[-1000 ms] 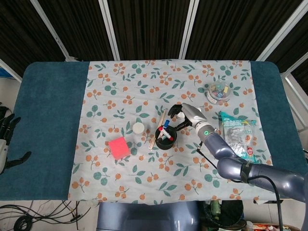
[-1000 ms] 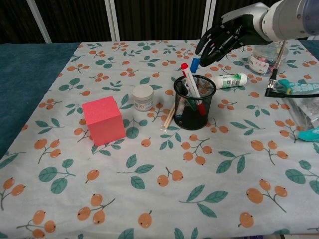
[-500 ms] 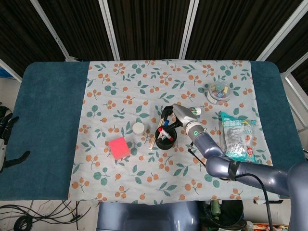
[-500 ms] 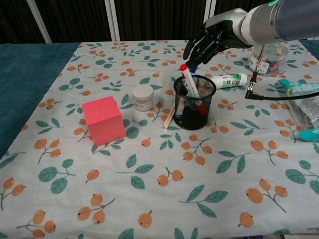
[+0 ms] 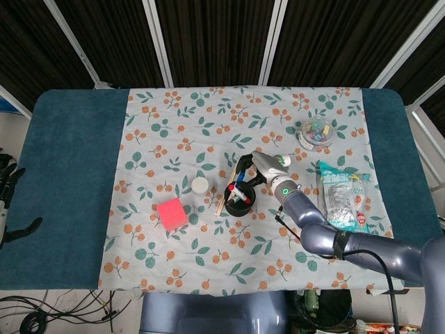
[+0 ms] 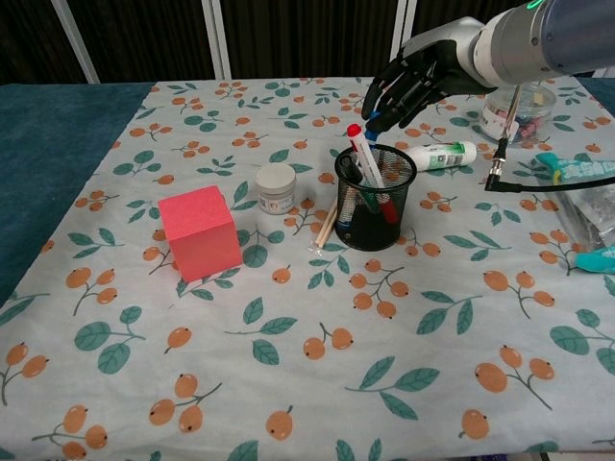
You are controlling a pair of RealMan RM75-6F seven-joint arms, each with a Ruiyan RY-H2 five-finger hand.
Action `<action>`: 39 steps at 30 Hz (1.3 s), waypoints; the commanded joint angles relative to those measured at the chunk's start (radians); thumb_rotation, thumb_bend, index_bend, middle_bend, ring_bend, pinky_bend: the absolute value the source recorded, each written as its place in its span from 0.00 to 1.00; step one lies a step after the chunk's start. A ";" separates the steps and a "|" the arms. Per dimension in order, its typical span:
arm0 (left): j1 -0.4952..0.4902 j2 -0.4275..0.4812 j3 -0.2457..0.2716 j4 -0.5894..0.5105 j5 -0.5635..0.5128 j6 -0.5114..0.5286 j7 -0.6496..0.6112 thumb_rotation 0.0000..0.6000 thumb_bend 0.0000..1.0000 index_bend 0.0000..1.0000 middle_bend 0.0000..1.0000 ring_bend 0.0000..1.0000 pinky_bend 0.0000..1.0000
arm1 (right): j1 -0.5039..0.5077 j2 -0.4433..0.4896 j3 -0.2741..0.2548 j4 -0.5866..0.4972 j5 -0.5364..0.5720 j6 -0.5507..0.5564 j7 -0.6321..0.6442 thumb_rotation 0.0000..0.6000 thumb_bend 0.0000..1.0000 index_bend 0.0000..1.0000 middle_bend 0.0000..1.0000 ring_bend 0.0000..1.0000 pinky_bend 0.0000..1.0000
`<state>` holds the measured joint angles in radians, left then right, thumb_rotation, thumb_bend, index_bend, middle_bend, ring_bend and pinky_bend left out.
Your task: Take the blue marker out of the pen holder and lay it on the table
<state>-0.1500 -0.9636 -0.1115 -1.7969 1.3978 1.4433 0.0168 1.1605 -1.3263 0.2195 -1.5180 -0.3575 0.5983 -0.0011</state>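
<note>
The black mesh pen holder (image 6: 376, 209) stands mid-table on the floral cloth, also seen in the head view (image 5: 241, 203). The blue marker (image 6: 373, 122) stands in it, only its blue cap showing above the rim. A white marker with a red cap (image 6: 363, 154) leans beside it. My right hand (image 6: 411, 79) hovers just behind and above the holder, fingers fanned out, the lowest fingertips against the blue cap. Whether they pinch the cap is unclear. My left hand (image 5: 8, 205) hangs off the table's left edge, fingers apart and holding nothing.
A red cube (image 6: 199, 231) and a small white jar (image 6: 276, 187) sit left of the holder, with wooden sticks (image 6: 327, 224) lying at its side. Right of it lie a white tube (image 6: 440, 155), a clear tub (image 6: 509, 110) and a snack bag (image 5: 342, 198).
My right hand swung left over the holder, covering the blue cap, then drew slightly back right so the cap shows under its fingertips. The blue marker has stayed in place.
</note>
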 commanded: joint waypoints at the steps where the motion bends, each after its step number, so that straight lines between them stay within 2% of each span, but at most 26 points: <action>1: 0.000 -0.001 0.000 -0.001 0.001 0.001 0.002 1.00 0.17 0.06 0.00 0.00 0.00 | 0.000 0.005 -0.008 0.001 -0.001 -0.017 -0.001 1.00 0.36 0.52 0.52 0.30 0.20; 16: -0.001 -0.004 -0.001 0.002 -0.004 -0.002 0.002 1.00 0.17 0.06 0.00 0.00 0.00 | -0.001 -0.013 -0.005 0.020 -0.013 -0.003 0.003 1.00 0.41 0.57 0.55 0.33 0.20; 28: -0.001 -0.007 -0.002 0.003 -0.007 -0.001 0.003 1.00 0.17 0.06 0.00 0.00 0.00 | 0.001 -0.010 -0.008 0.018 -0.012 -0.003 -0.003 1.00 0.50 0.58 0.60 0.36 0.20; 39: 0.000 -0.009 -0.003 0.005 -0.008 0.001 0.003 1.00 0.17 0.06 0.00 0.00 0.00 | -0.010 0.002 0.010 0.004 -0.042 -0.016 0.018 1.00 0.51 0.59 0.62 0.38 0.20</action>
<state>-0.1504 -0.9722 -0.1147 -1.7917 1.3896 1.4441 0.0196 1.1518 -1.3264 0.2268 -1.5125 -0.3974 0.5818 0.0144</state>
